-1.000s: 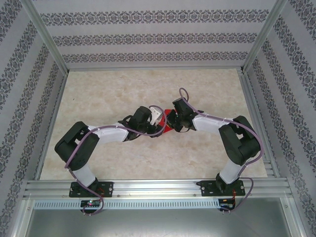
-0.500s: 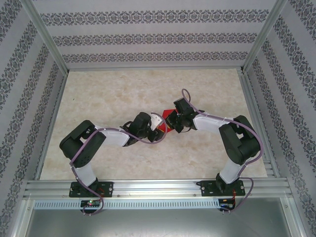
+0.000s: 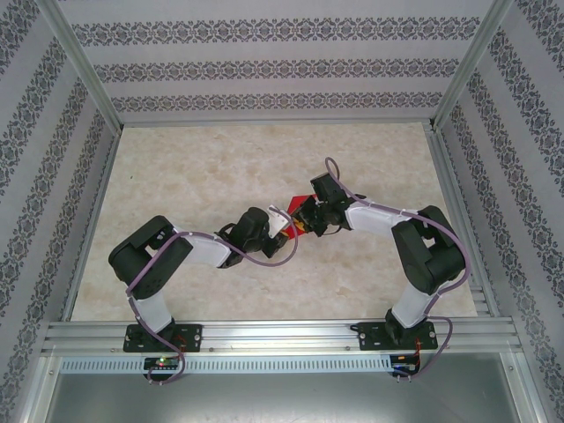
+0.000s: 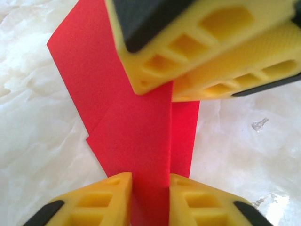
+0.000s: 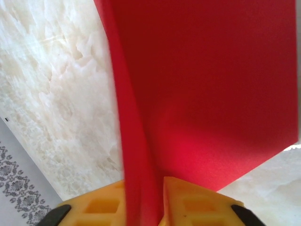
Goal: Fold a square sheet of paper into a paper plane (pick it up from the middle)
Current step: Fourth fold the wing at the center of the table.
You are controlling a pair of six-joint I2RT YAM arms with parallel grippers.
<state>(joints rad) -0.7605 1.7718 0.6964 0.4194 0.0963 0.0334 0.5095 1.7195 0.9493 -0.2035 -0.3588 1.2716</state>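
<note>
**Both my grippers on the red paper at mid-table**

From the top camera, my two arms reach inward and meet near the middle of the pale, marble-patterned table point(image 3: 194, 176). My left gripper point(image 3: 284, 222) and right gripper point(image 3: 307, 217) sit just beside each other. The thin, bright red paper point(image 3: 296, 231) shows between and under them as a small patch, mostly hidden by the gripper heads.

From my left wrist, the red paper is partly folded, with overlapping layers and a straight edge running up its middle. It hangs over the table and passes through the narrow gap between my left gripper's ribbed yellow fingers point(image 4: 103, 200). I cannot tell whether they actually pinch it. My right gripper's fingers come in from the top of this view, close together where the paper's upper part meets them (their outer backs are black).

From my right wrist, a raised fold of the red paper runs down between my right gripper's yellow fingers point(image 5: 197, 207), and a broad flat panel spreads up to the right. The gap is slim, but I cannot tell whether it grips. A strip of patterned wall point(image 5: 19, 197) shows at lower left.
</note>
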